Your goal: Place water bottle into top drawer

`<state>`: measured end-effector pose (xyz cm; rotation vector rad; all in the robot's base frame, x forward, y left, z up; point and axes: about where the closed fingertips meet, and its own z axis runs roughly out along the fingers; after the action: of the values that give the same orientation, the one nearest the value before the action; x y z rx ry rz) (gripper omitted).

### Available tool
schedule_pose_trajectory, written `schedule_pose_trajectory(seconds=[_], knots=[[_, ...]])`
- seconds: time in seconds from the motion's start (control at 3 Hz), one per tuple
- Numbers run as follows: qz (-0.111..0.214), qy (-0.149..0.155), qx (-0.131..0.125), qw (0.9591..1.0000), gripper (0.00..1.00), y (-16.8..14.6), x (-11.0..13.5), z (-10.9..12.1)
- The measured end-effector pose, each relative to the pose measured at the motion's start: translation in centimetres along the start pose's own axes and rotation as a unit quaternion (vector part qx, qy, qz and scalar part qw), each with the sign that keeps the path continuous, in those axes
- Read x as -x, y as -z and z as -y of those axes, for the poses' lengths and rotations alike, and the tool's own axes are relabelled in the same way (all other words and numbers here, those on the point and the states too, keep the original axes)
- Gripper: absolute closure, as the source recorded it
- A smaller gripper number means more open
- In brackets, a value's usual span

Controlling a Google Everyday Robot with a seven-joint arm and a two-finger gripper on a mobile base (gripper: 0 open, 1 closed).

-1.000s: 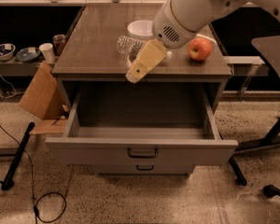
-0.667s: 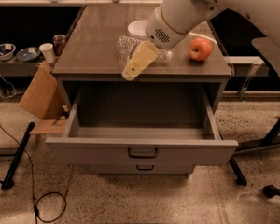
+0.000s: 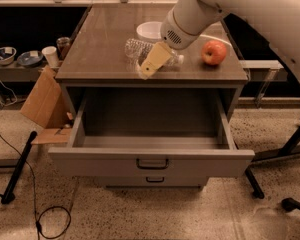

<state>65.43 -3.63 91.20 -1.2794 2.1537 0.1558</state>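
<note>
The desk (image 3: 100, 44) fills the middle of the scene. Its top drawer (image 3: 90, 161) is pulled fully out toward the near side, its grey interior bare and its dark bar handle (image 3: 152, 163) centred on the front panel. Below that, a narrower drawer front (image 3: 125, 181) is shut. The white arm (image 3: 250, 9) reaches in from the far right and slopes down to the left over the desk.

On the desk, the white bowl (image 3: 149, 30) sits toward the far edge and the red apple (image 3: 213, 52) is to the right. The water bottle (image 3: 133, 48) lies on its side between them, near the desk's front edge and just above the open drawer.

The tan gripper (image 3: 149, 66) hangs right over the bottle's middle, tip pointing near and left. Whether it is apart or clamped on the plastic cannot be told, as it reads as one wedge from this side.

Over the last second the wrist has swung a little to the left and the gripper's tip has drawn slightly back from the desk's front edge. The bottle has not shifted at all (same spot, same lie).

I judge that this is alignment for a grasp, not a lift. The drawer is ready, but the bottle has yet to leave the desk, so the task is in its early part. A crinkled, round bottle may roll or slip if it is pinched off-centre.
</note>
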Motion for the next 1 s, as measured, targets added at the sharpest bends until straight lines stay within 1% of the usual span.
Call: schedule_pose_trajectory(seconds=[0.33, 0.67, 1.0], knots=[[-0.010, -0.009, -0.013, 0.9998, 0.00, -1.1, -0.2, 1.9], [-0.021, -0.013, -0.018, 0.9995, 0.00, -2.5, 0.1, 3.5], [-0.030, -0.017, -0.014, 0.9993, 0.00, -4.2, 0.3, 4.3]])
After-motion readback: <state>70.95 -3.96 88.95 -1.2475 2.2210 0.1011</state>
